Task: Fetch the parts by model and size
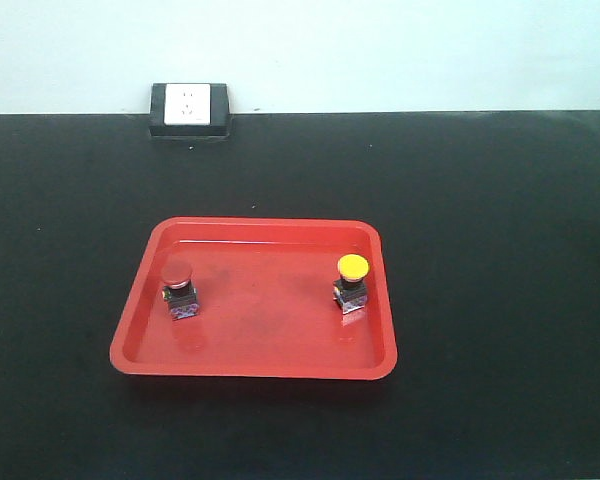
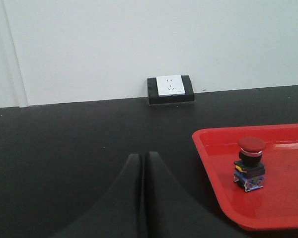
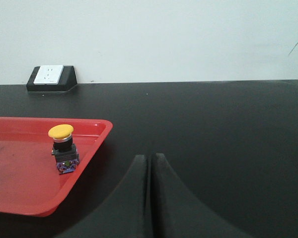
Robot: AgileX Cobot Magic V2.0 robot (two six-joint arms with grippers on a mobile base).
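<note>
Red switch (image 1: 178, 288) stands upright at the tray's (image 1: 260, 368) left, yellow switch (image 1: 351, 283) at its right. Left end effector (image 2: 142, 159) and right end effector (image 3: 150, 159) sit clenched, empty, above the bench (image 1: 500, 220).

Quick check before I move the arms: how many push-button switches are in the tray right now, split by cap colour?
Red-capped switch: 1, on the left side of the red tray
Yellow-capped switch: 1, on the right side of the tray
Total: 2 switches, standing upright and well apart
</note>
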